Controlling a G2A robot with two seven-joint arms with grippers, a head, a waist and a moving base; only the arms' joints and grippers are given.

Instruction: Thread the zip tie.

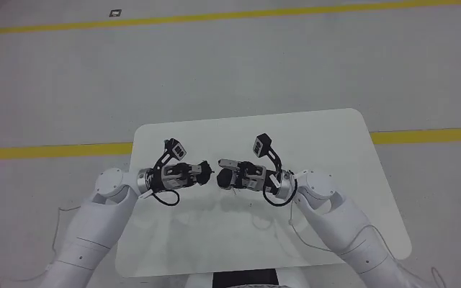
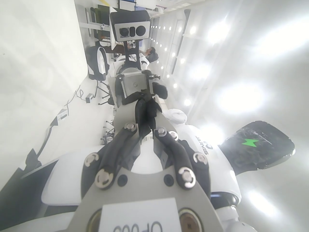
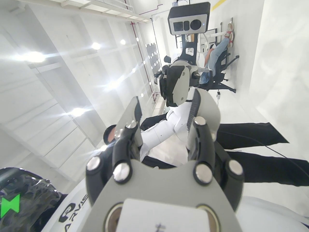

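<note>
Both arms meet above the middle of the white table (image 1: 331, 144), tips facing each other and almost touching. My left gripper (image 1: 207, 171) is shut: in its wrist view the black fingertips (image 2: 145, 105) press together, pointing at the palm of the other gripper. I cannot tell whether anything thin is pinched between them. My right gripper (image 1: 222, 177) is open. Its two fingers (image 3: 135, 112) stand wide apart with nothing between them, and the left gripper (image 3: 172, 85) sits just beyond the gap. From the left wrist, the right gripper (image 2: 138, 88) faces me head-on.
The table's rounded far edge (image 1: 245, 119) lies beyond the arms and its right edge (image 1: 382, 173) past my right arm. Grey floor with yellow lines (image 1: 57, 151) surrounds the table.
</note>
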